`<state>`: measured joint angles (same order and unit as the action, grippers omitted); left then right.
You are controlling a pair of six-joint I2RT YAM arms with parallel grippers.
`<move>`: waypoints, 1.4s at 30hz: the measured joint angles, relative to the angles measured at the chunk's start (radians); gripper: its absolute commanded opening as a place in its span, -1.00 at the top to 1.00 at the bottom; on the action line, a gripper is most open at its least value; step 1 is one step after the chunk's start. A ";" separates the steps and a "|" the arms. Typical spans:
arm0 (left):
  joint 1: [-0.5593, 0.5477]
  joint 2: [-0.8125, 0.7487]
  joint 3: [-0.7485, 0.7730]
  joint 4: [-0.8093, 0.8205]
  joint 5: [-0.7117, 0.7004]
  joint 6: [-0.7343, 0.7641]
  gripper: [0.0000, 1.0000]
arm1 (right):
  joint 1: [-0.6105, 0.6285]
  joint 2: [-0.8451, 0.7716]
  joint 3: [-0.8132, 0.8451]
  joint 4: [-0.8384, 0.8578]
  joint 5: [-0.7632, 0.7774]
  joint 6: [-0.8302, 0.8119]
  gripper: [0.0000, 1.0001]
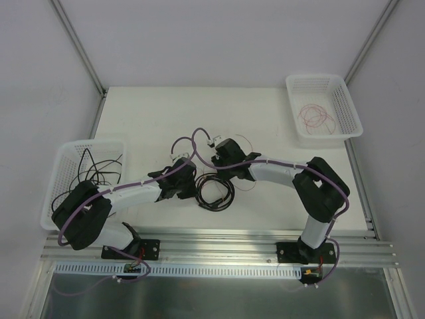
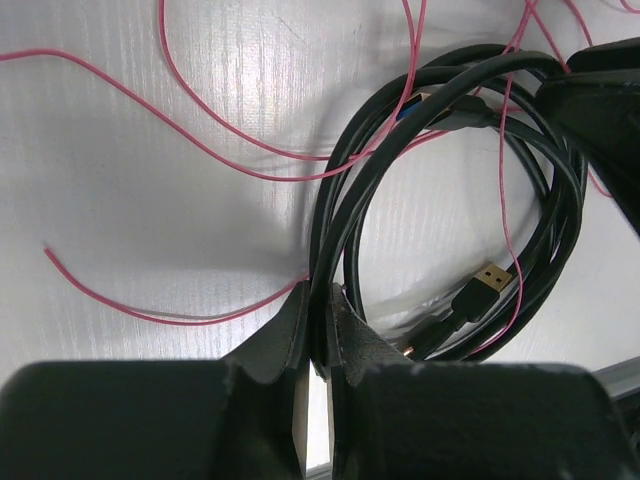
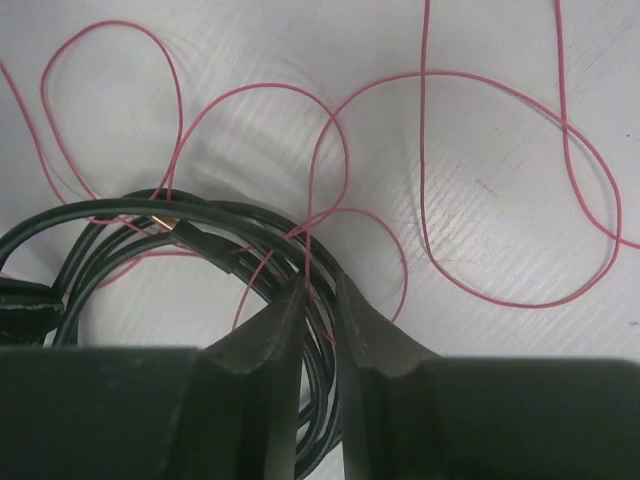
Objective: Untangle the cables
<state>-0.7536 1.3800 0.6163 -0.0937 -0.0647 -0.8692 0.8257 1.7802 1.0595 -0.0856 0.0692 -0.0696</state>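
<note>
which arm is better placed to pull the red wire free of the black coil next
Right. The right gripper has its jaws apart with the red wire running between them, so it likely only needs to close and pull. The left gripper is shut on the black cable, anchoring it.

We see black cables (image 2: 338, 215) coiled in loose flat loops mid table (image 1: 153, 119), gold USB plug (image 2: 491, 279) inside; thin red wire (image 3: 423, 120) threads thru, sprawling beside.

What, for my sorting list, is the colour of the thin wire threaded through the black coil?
Red; the thin wire shows best in the right wrist view.
</note>
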 measured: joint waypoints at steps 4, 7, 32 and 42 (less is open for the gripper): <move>0.000 0.000 0.000 -0.001 0.000 0.008 1.00 | 0.000 -0.024 -0.008 -0.005 -0.008 -0.012 0.99; 0.000 0.000 0.000 -0.004 -0.006 0.018 1.00 | 0.000 -0.054 -0.010 -0.026 -0.011 -0.019 0.99; 0.138 -0.121 -0.042 -0.135 -0.050 0.098 1.00 | -0.253 -0.478 -0.093 -0.296 -0.184 0.063 0.99; 0.315 -0.298 -0.087 -0.209 -0.062 0.148 1.00 | -0.562 -0.735 0.159 -0.568 0.079 0.084 0.99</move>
<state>-0.4389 1.0824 0.5293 -0.3023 -0.1265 -0.7216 0.2638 1.0447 1.2186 -0.6540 0.1478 0.0147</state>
